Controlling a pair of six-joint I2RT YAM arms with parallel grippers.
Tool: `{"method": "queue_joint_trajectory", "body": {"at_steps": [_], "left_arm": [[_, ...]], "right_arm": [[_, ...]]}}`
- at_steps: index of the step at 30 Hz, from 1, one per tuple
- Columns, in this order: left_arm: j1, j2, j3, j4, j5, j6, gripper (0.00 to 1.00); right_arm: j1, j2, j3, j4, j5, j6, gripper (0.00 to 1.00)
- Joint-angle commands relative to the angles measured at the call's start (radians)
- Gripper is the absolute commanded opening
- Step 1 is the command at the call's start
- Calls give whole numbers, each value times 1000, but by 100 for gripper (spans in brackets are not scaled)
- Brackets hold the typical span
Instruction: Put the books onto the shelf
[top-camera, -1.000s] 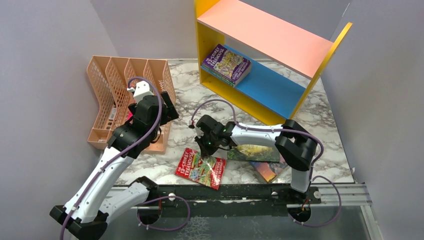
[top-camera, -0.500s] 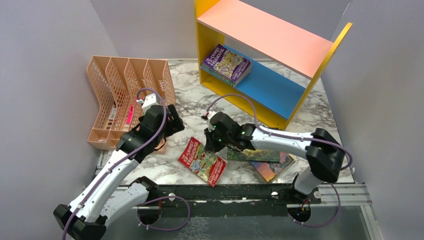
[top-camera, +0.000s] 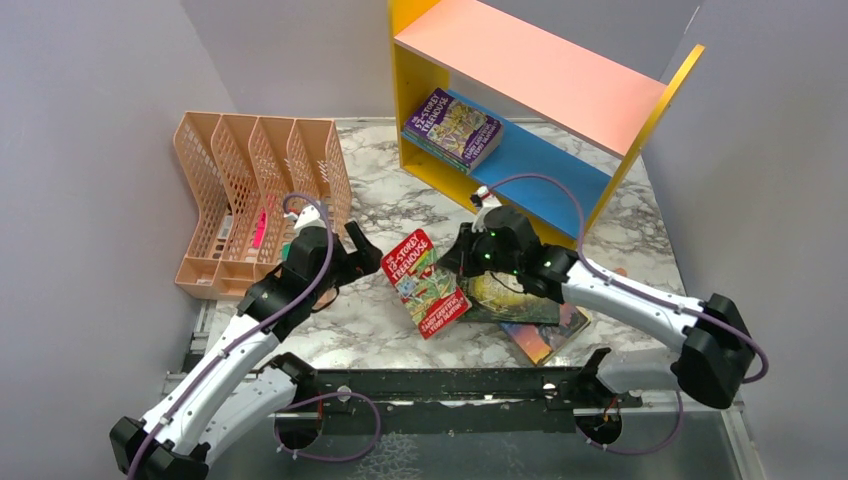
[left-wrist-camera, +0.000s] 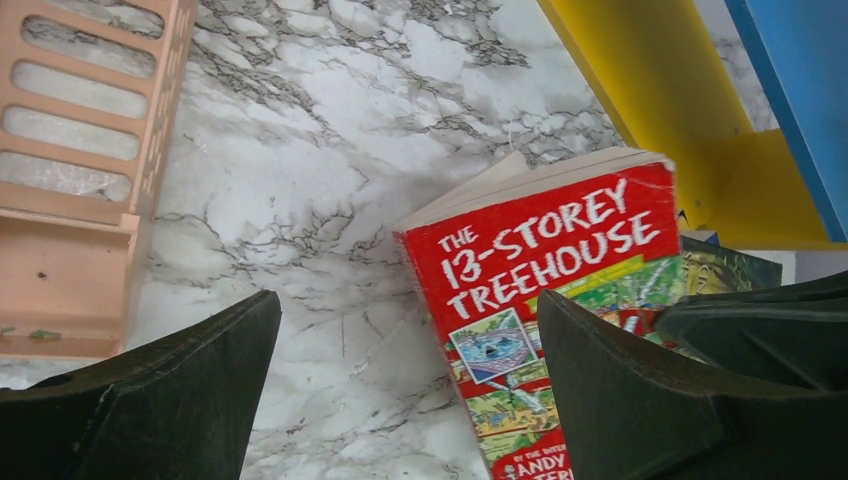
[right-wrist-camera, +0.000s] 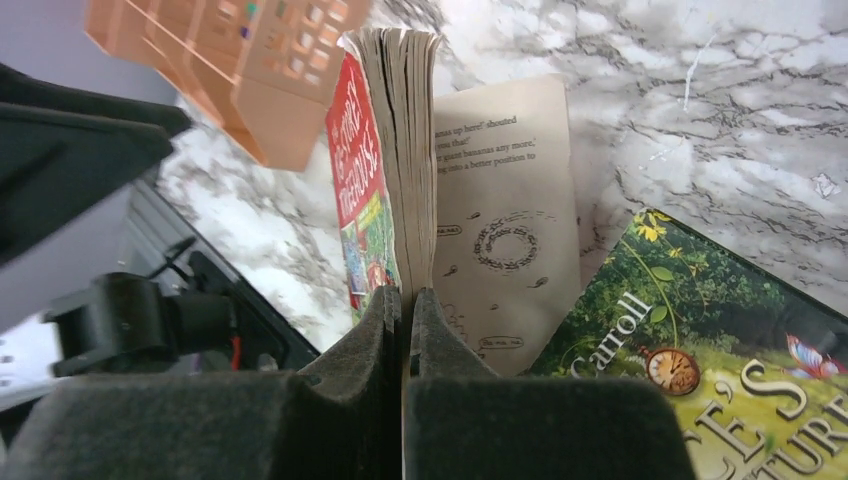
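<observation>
A red "13-Storey Treehouse" book (top-camera: 425, 283) is tilted up off the marble, and my right gripper (top-camera: 455, 263) is shut on its right edge. In the right wrist view the jaws (right-wrist-camera: 406, 295) pinch a thin part of the red book (right-wrist-camera: 358, 190), with one loose page splayed to the right. My left gripper (top-camera: 362, 252) stands open just left of the book; in its wrist view (left-wrist-camera: 408, 300) the red cover (left-wrist-camera: 560, 250) lies partly between the fingers. A purple book (top-camera: 452, 128) lies on the shelf's blue lower board (top-camera: 545, 172).
A green-gold book (top-camera: 510, 298) (right-wrist-camera: 700, 330) and a colourful one (top-camera: 540, 340) lie on the table under the right arm. The peach mesh file rack (top-camera: 250, 190) (left-wrist-camera: 80, 150) stands at the left. The shelf's yellow side panel (left-wrist-camera: 670, 90) is close behind the red book.
My right gripper has closed on the red book and carried it back and right, tilting it up. My left arm swung right toward the book and opened slightly wider.
</observation>
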Motion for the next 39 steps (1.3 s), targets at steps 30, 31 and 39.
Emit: {"method": "queue_joint_trajectory", "body": {"at_steps": [30,31,39], "left_arm": [[3,-135,-161,782,721,-176,54],[3,-134,-162,801,739,-180,53],[3,-153,-128,785,806,-92,32]], "right_arm": [[-21,-385,-13,179,123,311,1],[-21,-387,-10,182,134,312,1],[-21,-371,53,135,182,286,1]]}}
